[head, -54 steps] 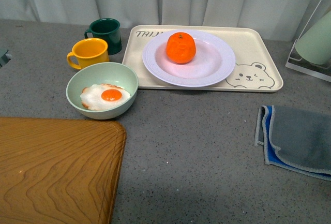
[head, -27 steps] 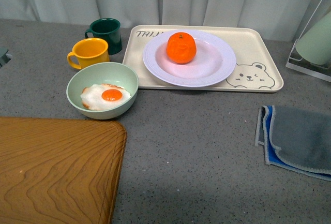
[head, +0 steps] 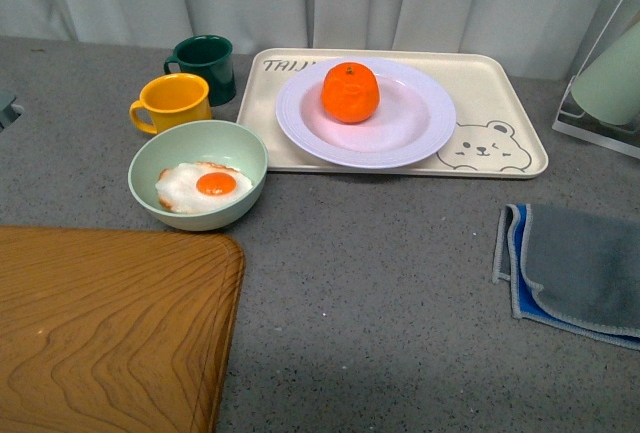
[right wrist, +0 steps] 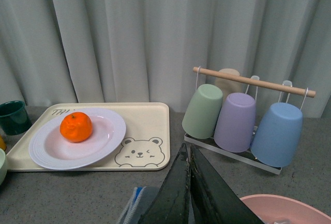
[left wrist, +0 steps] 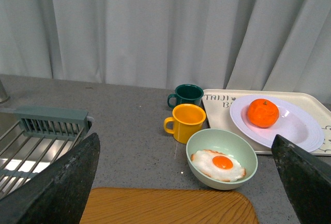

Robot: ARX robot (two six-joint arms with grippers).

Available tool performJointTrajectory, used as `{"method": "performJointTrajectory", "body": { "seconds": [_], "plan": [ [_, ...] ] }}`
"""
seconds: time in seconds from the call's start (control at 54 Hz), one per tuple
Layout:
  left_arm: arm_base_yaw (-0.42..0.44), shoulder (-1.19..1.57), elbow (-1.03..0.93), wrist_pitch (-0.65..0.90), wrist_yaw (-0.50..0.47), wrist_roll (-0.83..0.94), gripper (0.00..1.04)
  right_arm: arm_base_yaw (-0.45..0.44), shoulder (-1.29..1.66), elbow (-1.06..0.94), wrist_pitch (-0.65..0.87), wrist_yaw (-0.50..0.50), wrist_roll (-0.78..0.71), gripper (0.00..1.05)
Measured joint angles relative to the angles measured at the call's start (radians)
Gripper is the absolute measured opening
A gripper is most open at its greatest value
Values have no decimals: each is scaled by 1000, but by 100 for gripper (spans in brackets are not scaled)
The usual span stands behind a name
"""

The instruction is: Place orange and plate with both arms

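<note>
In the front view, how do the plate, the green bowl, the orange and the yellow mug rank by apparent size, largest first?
1. plate
2. green bowl
3. and 4. yellow mug and orange: they look about alike, so I do not rank them.

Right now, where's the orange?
Front view: the orange sits on the white plate, left of its centre, on the bear tray, right of the green mug.
</note>
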Motion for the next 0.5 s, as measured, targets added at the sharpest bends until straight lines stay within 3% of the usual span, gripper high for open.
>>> {"method": "performJointTrajectory", "body": {
  "seconds": [0.056,0.13,0.315,0.5],
  "plan": [
    [0,0,0,0,0,0,98,0,-23,0,-24,0,0,1],
    [0,0,0,0,-1,0,98,0,-149,1,-181,0,0,1],
    [0,0,0,0,0,0,98,0,-182,1,-190,0,-2,2],
    [0,0,0,0,0,0,98,0,-183,1,-190,0,-2,43]
  ]
}}
